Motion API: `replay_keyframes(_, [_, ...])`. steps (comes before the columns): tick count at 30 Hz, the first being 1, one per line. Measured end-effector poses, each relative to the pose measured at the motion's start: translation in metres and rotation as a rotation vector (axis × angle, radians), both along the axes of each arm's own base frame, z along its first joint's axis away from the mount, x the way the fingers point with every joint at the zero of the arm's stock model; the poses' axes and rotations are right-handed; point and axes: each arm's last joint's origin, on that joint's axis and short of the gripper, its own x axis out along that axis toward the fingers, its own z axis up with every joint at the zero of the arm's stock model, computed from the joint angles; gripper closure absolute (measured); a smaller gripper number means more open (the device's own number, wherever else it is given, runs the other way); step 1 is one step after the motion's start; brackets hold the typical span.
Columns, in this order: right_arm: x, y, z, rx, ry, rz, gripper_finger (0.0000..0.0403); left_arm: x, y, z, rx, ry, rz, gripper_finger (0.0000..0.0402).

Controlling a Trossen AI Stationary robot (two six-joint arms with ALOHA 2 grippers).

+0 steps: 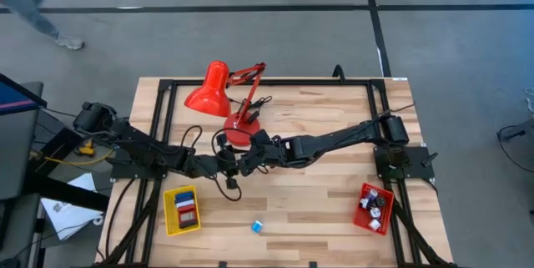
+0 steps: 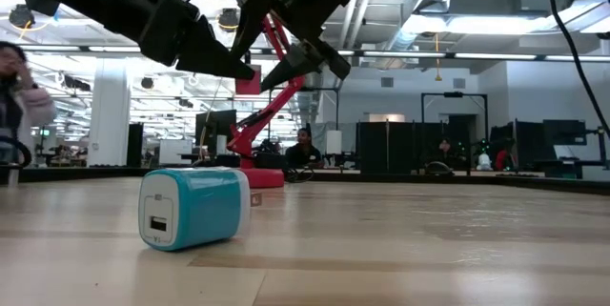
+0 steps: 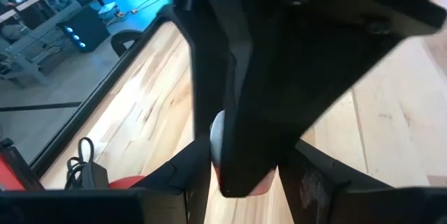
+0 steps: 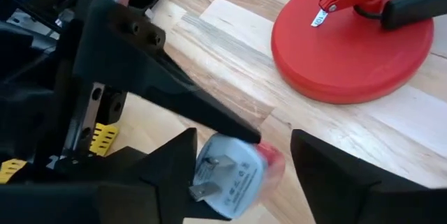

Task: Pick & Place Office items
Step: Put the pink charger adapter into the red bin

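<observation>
Both dark grippers meet mid-table beside the red metal desk lamp (image 1: 229,101). You have the left gripper (image 4: 230,137) clamped on a small red-and-white plug adapter (image 4: 234,172); right gripper (image 4: 241,158) fingers spread around it. Releasing early drops it.

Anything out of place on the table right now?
One blue-and-white charger lies alone on the bare wood near the front edge, between the yellow tray and the red tray, in neither. Nothing spilled or damaged shows.
</observation>
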Motion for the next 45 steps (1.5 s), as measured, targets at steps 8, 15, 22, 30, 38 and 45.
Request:
replay_keyframes(8, [0.0002,0.0011,0.0006,0.01,0.001,0.022,0.0244,0.0001,0.0005,0.0008,0.004,-0.012,0.021,0.0261])
replay_keyframes(15, [0.0002,0.0008,0.0011,0.004,0.004,0.03,0.0269,-0.0001,0.0007,0.0003,0.009,-0.01,0.027,0.0261])
replay_keyframes(22, [0.0003,0.0011,0.0,-0.015,0.014,0.054,0.0241,-0.0005,0.0008,-0.0007,0.01,0.001,0.025,0.0261])
replay_keyframes(30, [-0.0001,0.0014,-0.0014,-0.015,0.023,0.061,0.023,-0.0004,0.0008,-0.0001,0.008,-0.005,0.029,0.0261])
replay_keyframes(38, [0.0005,-0.0012,-0.0012,-0.02,0.02,0.055,0.0235,-0.0003,0.0008,0.0002,0.007,-0.009,0.03,0.0261])
replay_keyframes(45, [0.0008,-0.0021,-0.0012,-0.016,0.019,0.056,0.027,-0.0003,0.001,0.0003,0.027,-0.002,0.029,0.0261])
